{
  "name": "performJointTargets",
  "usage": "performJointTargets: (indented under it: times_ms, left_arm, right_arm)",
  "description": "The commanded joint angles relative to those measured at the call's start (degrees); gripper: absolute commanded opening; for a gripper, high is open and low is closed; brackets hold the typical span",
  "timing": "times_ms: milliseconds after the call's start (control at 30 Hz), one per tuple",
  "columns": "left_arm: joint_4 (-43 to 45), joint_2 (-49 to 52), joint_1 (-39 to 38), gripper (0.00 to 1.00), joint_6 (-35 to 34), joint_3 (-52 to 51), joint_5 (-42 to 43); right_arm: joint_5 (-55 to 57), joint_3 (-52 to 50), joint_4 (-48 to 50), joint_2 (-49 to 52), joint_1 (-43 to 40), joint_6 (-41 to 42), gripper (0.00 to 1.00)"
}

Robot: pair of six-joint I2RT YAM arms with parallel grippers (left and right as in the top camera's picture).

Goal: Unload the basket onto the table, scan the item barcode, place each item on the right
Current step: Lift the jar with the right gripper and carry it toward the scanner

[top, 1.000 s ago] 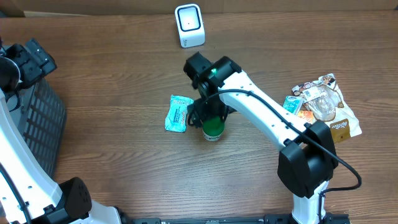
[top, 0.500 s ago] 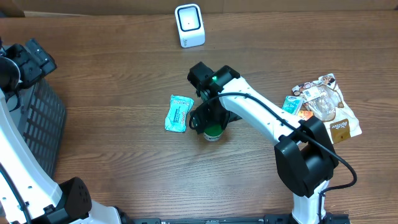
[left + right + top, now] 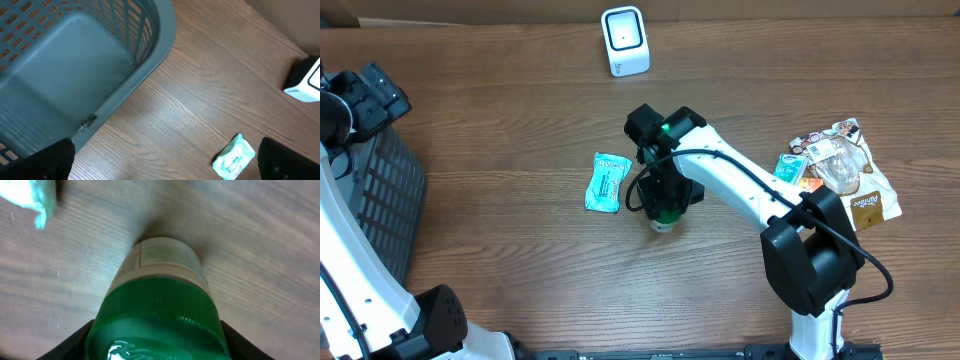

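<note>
Left edge of the bench (image 3: 500, 120): grey slatted plastic basket (image 3: 75, 60), with my left pincer (image 3: 167, 162) over it, jaws wide apart and holding nothing.

Near the bench middle: teal foil sachet (image 3: 607, 181) lying flat. Just beside it, on its right, the task item, a green-capped bottle with a pale label (image 3: 162, 255), is held just off the bench.

My right pincer (image 3: 665, 197) is down over the bottle, with a finger on each side of the green cap. They have just closed on it.

Far edge: white box-shaped scanner (image 3: 624, 40), well apart from the bottle.

Right edge: heap of mixed snack packets (image 3: 835, 165).

Progress, my judgement: early. The bottle is just being lifted, no barcode is facing the scanner, and the scan is not done. Left to do: finish the lift, carry to the scanner, turn the label toward it.

Room: bare wood between bottle and scanner. The sachet crowds the left side, so lift straight up first.
</note>
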Motion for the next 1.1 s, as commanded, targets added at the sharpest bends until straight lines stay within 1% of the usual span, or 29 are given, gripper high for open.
performJointTargets:
  times_ms: [0, 100, 233, 300, 367, 500, 633, 667, 767, 833, 933, 1067]
  left_arm:
    - [0.1, -0.9, -0.1, 1.00, 1.0, 0.7, -0.3]
    - [0.1, -0.9, -0.1, 1.00, 1.0, 0.7, -0.3]
    - [0.1, -0.9, -0.1, 1.00, 1.0, 0.7, -0.3]
    - [0.1, -0.9, -0.1, 1.00, 1.0, 0.7, -0.3]
    - [0.1, -0.9, -0.1, 1.00, 1.0, 0.7, -0.3]
    - [0.1, -0.9, -0.1, 1.00, 1.0, 0.7, -0.3]
    - [0.1, -0.9, -0.1, 1.00, 1.0, 0.7, -0.3]
    - [0.1, -0.9, -0.1, 1.00, 1.0, 0.7, -0.3]
    - [0.1, -0.9, -0.1, 1.00, 1.0, 0.7, -0.3]
    - [0.1, -0.9, -0.1, 1.00, 1.0, 0.7, -0.3]
    - [0.1, -0.9, -0.1, 1.00, 1.0, 0.7, -0.3]
    - [0.1, -0.9, -0.1, 1.00, 1.0, 0.7, -0.3]
  right_arm:
    - [-1.7, 7.1, -3.6, -0.5, -1.0, -0.3, 0.49]
    - [-3.3, 13.4, -6.7, -0.6, -1.3, -0.5, 0.49]
    - [-14.8, 21.8, -8.4, -1.7, -3.0, -7.4, 0.49]
    - [-24.6, 25.1, -8.3, -3.2, -5.4, -11.3, 0.49]
    - [-32.0, 26.3, -8.3, -4.2, -7.8, -14.3, 0.49]
    - [-52.7, 26.5, -8.7, -5.6, -17.6, -21.2, 0.49]
    - [-63.8, 26.5, -8.2, -5.6, -25.6, -21.5, 0.50]
    - [-65.9, 26.5, -8.2, -5.6, -27.2, -21.5, 0.53]
    - [-69.1, 26.5, -8.2, -5.6, -29.8, -21.5, 0.54]
    - [-72.1, 26.5, -8.2, -5.6, -30.4, -21.5, 0.53]
    - [-80.0, 26.5, -7.9, -5.6, -30.5, -21.5, 0.51]
    - [-81.4, 26.5, -7.9, -5.6, -30.5, -21.5, 0.50]
